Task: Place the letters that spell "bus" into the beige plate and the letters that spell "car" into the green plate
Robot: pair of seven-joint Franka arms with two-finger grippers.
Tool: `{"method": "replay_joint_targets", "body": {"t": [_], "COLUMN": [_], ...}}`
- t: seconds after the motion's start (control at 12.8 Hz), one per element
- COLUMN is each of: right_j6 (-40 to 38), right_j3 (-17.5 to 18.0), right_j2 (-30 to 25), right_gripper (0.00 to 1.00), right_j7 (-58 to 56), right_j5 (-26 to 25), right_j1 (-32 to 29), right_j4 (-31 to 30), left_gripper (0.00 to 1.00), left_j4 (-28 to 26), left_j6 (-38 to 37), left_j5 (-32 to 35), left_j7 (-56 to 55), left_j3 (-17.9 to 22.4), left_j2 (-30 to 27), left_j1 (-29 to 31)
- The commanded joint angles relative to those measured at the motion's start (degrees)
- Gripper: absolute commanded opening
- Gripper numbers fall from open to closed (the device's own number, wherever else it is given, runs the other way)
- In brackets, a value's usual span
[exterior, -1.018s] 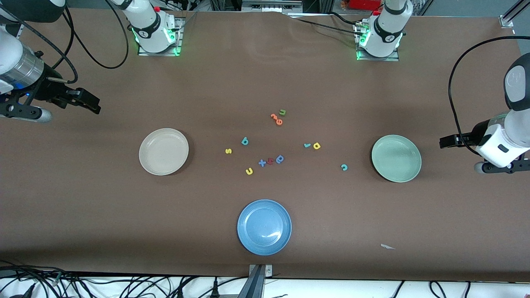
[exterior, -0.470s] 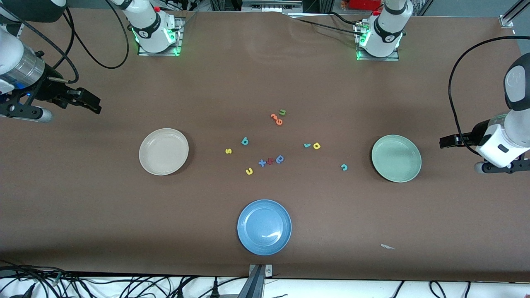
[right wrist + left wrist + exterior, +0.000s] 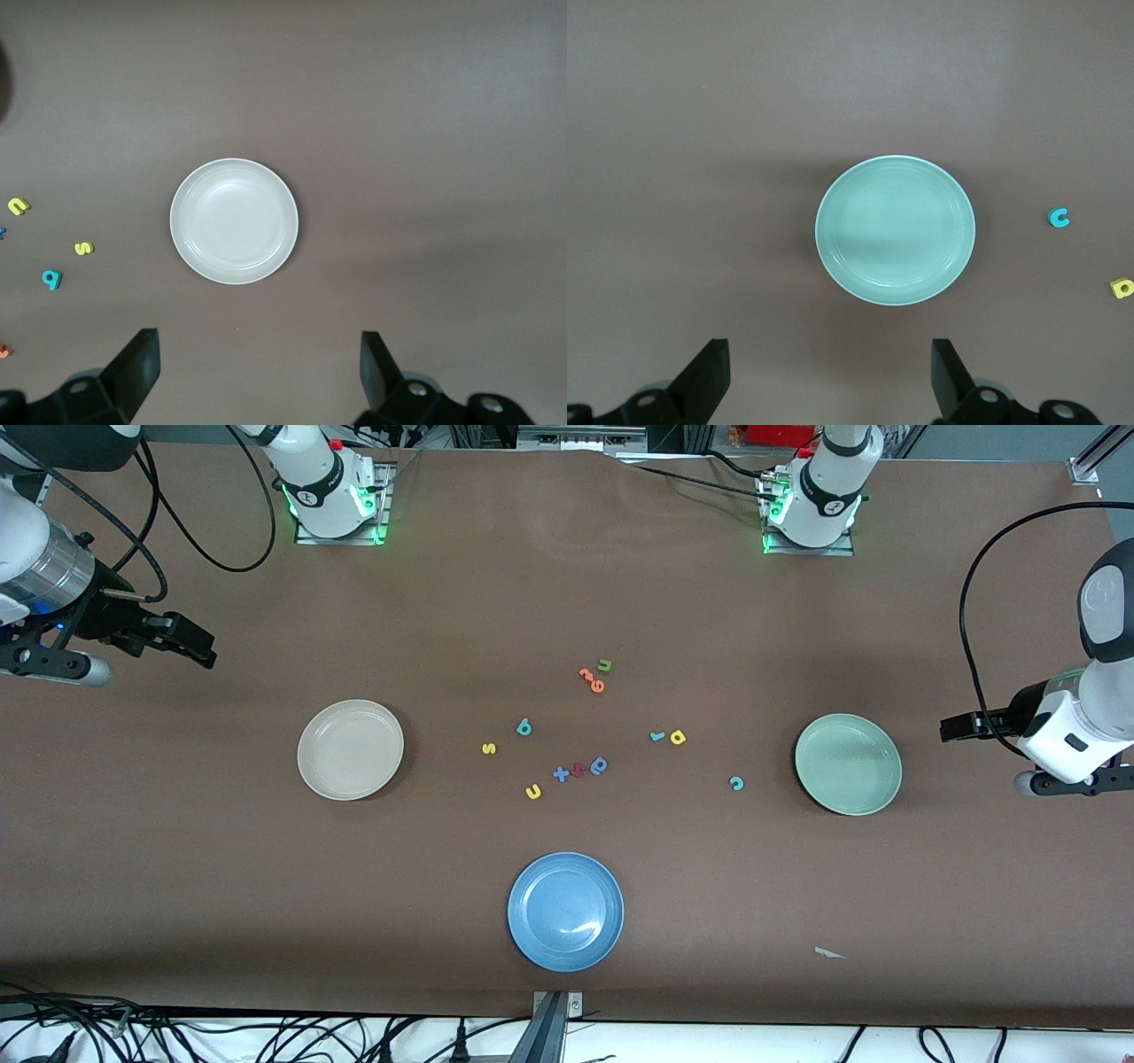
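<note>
- Beige plate [image 3: 350, 749]: I'm seeing it sitting empty toward the right arm's end.
- Green plate [image 3: 848, 763]: sitting empty toward the left arm's end.
- Right gripper [image 3: 257, 372]: I'm holding it over bare table, jaws wide, gripping nothing.
- Left gripper [image 3: 828, 381]: waiting likewise, wide, gripping nothing.
- Letters lying between the plates: b [image 3: 524, 728], s [image 3: 488, 748], yellow u [image 3: 532, 791]; c [image 3: 735, 783], r [image 3: 656, 736] just beside yellow a [image 3: 678, 737].

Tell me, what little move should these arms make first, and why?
Probably the left gripper, open and waiting at its end of the table, should swing out over the teal c. The green plate holds nothing, no letter has been sorted, and that c lies closest to it. The right gripper, also open, waits beside the beige plate.
</note>
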Motion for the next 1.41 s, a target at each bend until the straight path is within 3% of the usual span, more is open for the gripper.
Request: {"method": "replay_joint_targets", "body": {"t": [0.0,1.33], "right_j6": [-0.4,-1.4], "right_j3": [0.4,0.6], "right_j2": [-0.8,-1.0], "right_gripper": [1.00,1.00], "right_j7": [-0.1,-0.1], "right_j5": [-0.4,-0.2], "right_j1": [-0.7,-0.7], "right_j4": [-0.2,-0.3], "left_gripper": [1.00,1.00], "left_j4": [-0.3,-0.3], "left_j6": [-0.5,-0.7], "left_j5": [-1.5,-1.5], "left_j7": [1.0,1.0], "left_j3": [0.3,0.3], "left_j2": [-0.3,-0.2], "left_j1": [-0.1,-0.2]}}
